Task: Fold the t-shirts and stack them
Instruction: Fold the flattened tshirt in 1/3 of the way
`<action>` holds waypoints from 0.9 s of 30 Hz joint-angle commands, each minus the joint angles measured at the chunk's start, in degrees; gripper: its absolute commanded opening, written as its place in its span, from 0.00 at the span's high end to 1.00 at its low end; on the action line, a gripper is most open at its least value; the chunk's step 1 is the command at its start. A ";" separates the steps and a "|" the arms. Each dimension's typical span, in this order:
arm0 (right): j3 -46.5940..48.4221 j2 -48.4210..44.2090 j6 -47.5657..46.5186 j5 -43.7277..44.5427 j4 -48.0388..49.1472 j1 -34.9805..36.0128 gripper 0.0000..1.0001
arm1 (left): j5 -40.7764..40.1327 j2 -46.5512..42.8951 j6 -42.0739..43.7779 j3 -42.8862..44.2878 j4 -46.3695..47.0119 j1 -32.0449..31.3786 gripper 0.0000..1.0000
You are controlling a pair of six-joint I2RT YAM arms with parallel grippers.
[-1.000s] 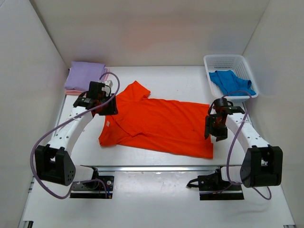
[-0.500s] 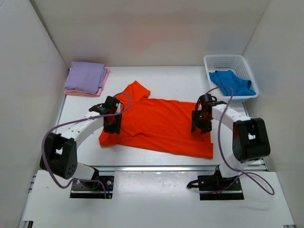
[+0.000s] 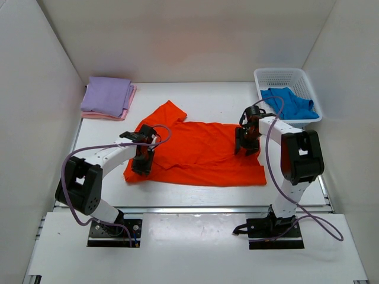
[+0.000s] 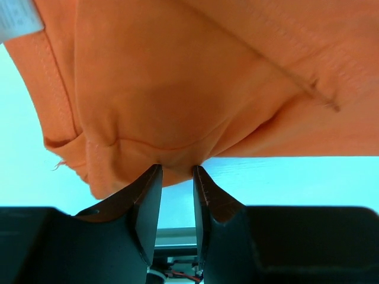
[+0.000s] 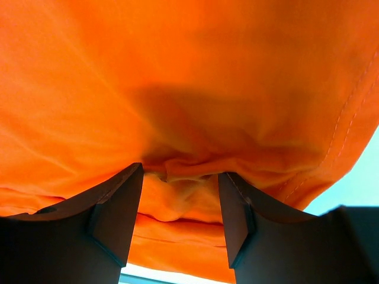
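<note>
Left pincer (image 4: 176, 171): jaws are standing a narrow gap apart at the near hem fold of the orange t-shirt (image 3: 195, 155). Cloth is dipping to the tips, but whether it is pinched cannot be told.

Right pincer (image 5: 180, 173): jaws are standing well apart, straddling a raised pucker of the same shirt. They are not clamped on it.

Orange t-shirt: it is lying spread across the middle of the counter (image 3: 207, 97), collar end to the left. One pincer is working at each end, probably so the near edge can be lifted evenly for a fold.

Lavender t-shirt (image 3: 106, 94): it is lying folded on the pink t-shirt (image 3: 98, 114) at the far left corner, judged to be the start of the stack.

Blue t-shirt (image 3: 290, 102): it is lying crumpled in the basket (image 3: 284, 72) at far right, not yet folded.

Views: the overhead view is giving the layout and both arms' reach, but it is showing the jaws only small. The wrist views are showing jaw spacing and cloth at the tips, along with a white label on the left, but nothing of the stack or basket.
</note>
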 commanded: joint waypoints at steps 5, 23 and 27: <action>3.84 5.51 -2.97 2.04 1.48 0.35 0.48 | -1.73 -2.30 1.46 -0.85 -3.92 -0.93 0.60; -0.29 -2.31 -2.62 0.54 2.53 1.13 0.48 | -0.50 -11.00 -7.49 -1.72 8.10 2.67 0.71; 0.67 -2.49 -2.36 0.10 2.79 1.40 0.48 | 0.64 -5.74 -11.19 -5.07 15.40 0.65 0.72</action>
